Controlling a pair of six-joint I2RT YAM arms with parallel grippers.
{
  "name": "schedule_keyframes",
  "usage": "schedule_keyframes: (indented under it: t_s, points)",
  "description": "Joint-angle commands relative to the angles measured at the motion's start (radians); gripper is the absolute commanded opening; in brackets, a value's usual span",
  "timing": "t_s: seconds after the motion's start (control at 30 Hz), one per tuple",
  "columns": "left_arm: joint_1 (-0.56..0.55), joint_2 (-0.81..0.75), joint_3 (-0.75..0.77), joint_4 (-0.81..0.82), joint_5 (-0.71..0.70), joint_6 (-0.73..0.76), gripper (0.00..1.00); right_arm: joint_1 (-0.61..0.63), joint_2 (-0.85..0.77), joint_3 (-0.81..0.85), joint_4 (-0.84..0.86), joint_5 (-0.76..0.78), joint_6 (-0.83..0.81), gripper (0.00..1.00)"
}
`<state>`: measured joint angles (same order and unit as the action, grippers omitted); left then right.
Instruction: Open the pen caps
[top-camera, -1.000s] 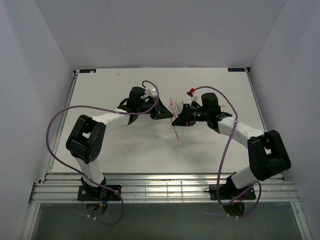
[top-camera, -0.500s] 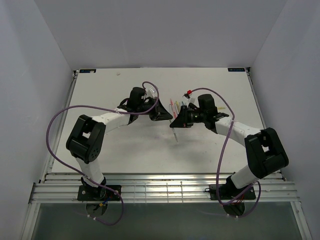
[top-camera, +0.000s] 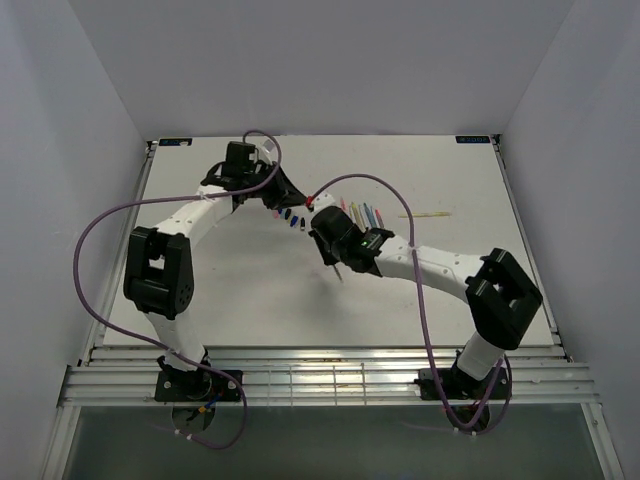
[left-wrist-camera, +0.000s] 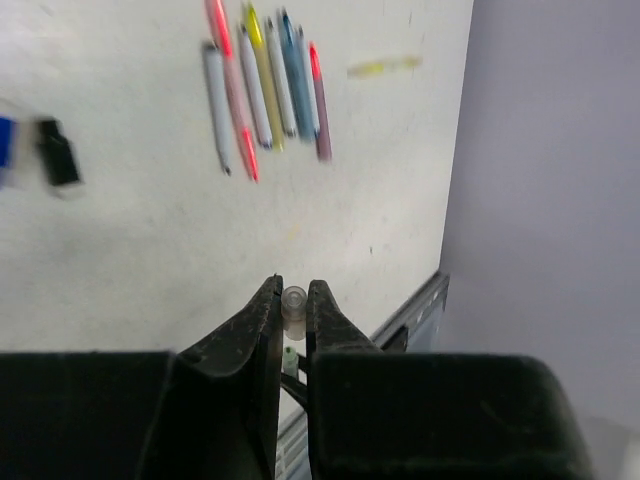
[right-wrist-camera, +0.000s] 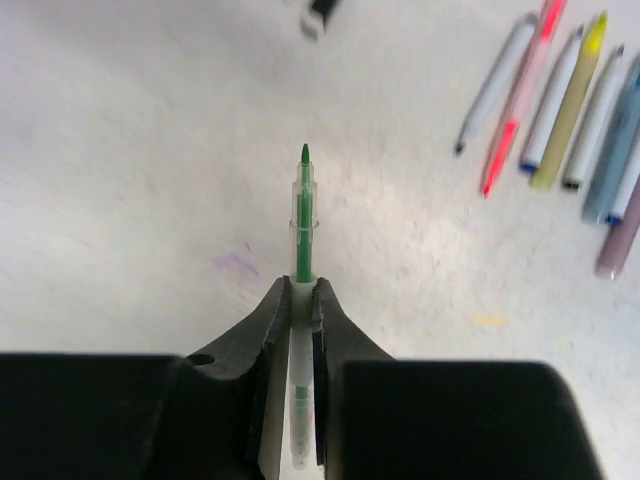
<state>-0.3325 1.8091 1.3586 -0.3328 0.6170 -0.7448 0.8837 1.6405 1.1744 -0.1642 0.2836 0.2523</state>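
White table (top-camera: 220, 290) fills the floor of a booth with pale grey walls (top-camera: 320, 60), and both arms reach out over it from the near edge, purple cables (top-camera: 100, 240) looping off them.

We see the left gripper (left-wrist-camera: 293, 290) out near the middle of the table, towards the far side, its jaws nearly together and pinching a small see-through cap (left-wrist-camera: 294, 302) right at the fingertips. The cap stands out just past the tips, its round end facing the wrist camera.

The right gripper (right-wrist-camera: 302, 290) has crossed towards the middle of the table. Its jaws are pressed onto a green pen (right-wrist-camera: 303, 205), gripping the clear barrel so that the bare green tip points forward beyond the fingers, with no cap on it. From above, the pen slants down towards the near edge; we cannot tell whether the tip touches the surface.

Between the two grippers a short line of loose caps (top-camera: 288, 217) lies on the table, pink, blue and black among them. Just right of these lies a row of pens (top-camera: 362, 213) side by side, touching or nearly so, in pink, yellow, blue and white. One yellow pen (top-camera: 425, 214) lies by itself, well apart to the right of that row
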Motion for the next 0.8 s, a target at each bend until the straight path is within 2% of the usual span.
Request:
schedule_keyframes:
  t_s: [0.0, 0.07, 0.13, 0.2, 0.33, 0.47, 0.57, 0.77]
  points:
    - [0.139, -0.011, 0.057, 0.005, 0.006, 0.012, 0.0, 0.061, 0.051, -0.027, -0.268, 0.335, -0.045, 0.08]
    - [0.159, -0.036, 0.034, 0.014, 0.0, 0.016, 0.0, 0.061, 0.016, -0.051, -0.203, 0.293, -0.065, 0.08]
    - [0.174, -0.048, 0.001, 0.029, 0.006, 0.025, 0.0, 0.043, -0.001, -0.045, -0.175, 0.159, -0.079, 0.08]
    - [0.184, -0.065, -0.021, 0.04, -0.002, 0.041, 0.0, -0.017, -0.016, -0.051, -0.127, -0.013, -0.07, 0.08]
    - [0.184, -0.06, 0.014, -0.082, -0.118, 0.166, 0.0, -0.153, -0.038, -0.024, -0.11, -0.204, -0.057, 0.08]
    - [0.184, -0.018, 0.059, -0.155, -0.224, 0.252, 0.0, -0.294, -0.013, 0.054, -0.144, -0.27, -0.093, 0.08]
    - [0.187, 0.044, 0.088, -0.193, -0.25, 0.288, 0.0, -0.379, 0.024, 0.128, -0.178, -0.334, -0.13, 0.08]
    - [0.188, 0.166, 0.181, -0.255, -0.355, 0.36, 0.0, -0.497, 0.119, 0.277, -0.248, -0.38, -0.192, 0.08]
